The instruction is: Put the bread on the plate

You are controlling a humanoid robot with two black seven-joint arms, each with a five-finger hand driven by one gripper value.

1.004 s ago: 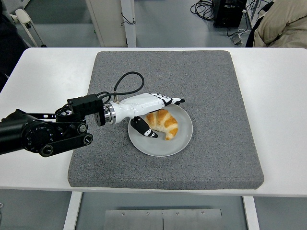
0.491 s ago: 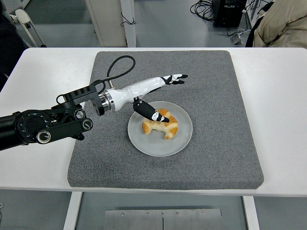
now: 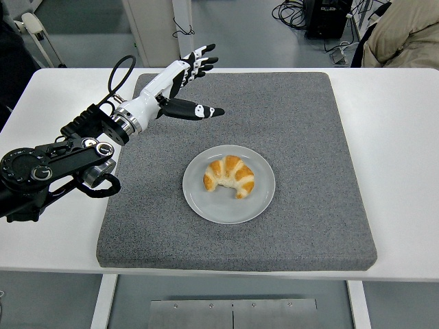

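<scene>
Fingers (image 3: 195,63) of left hand (image 3: 173,86) spread, empty

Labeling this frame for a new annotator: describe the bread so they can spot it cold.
A grey mat covers the middle of the white table; a round grey plate sits near its centre. The bread is the croissant on that plate: a golden, striped crescent, the only food in view, with the left hand raised well clear of it.
</scene>
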